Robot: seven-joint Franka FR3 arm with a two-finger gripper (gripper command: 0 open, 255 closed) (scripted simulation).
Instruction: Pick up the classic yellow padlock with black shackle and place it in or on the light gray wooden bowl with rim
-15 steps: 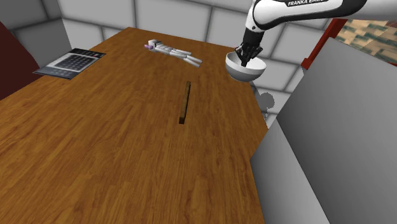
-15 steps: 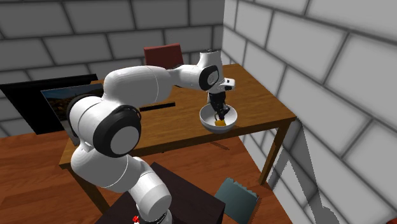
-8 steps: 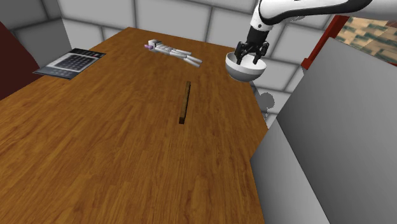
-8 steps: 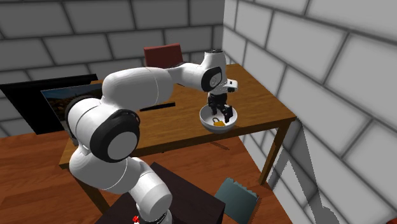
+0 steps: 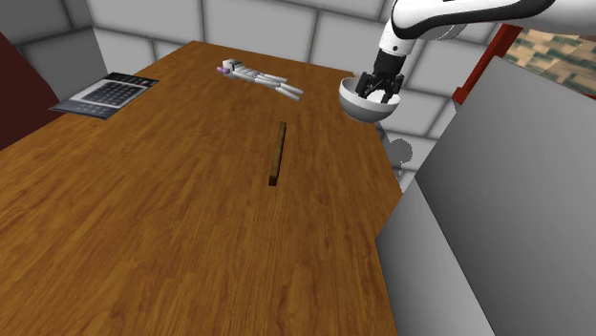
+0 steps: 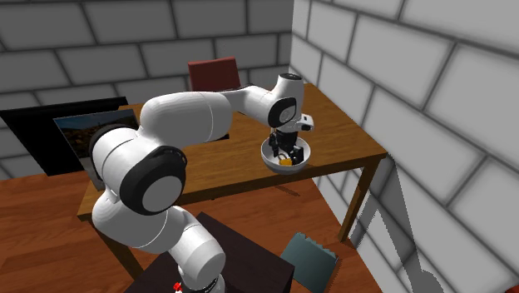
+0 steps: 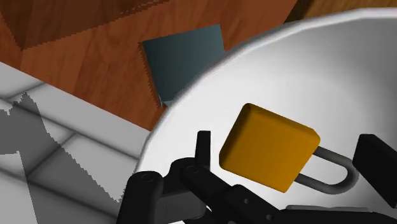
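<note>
Black tool [image 7: 291, 147] spread wide around padlock [image 7: 267, 153] lying in bowl [image 7: 286, 70].

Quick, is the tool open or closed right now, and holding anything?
Tool: open, holding nothing; the yellow padlock lies loose in the white bowl.

Arm [image 6: 191, 116] stretched out, wrist bent so the black gripper [image 5: 379, 89] points down, slightly tilted. Fingers [image 7: 203, 149] stand apart, clasping nothing between them.

Wooden table [image 5: 143, 220] carries white bowl [image 5: 368, 105] at far edge, brown stick [image 5: 278, 153], white jointed object [image 5: 260, 77], grey keypad device [image 5: 107, 94].
</note>
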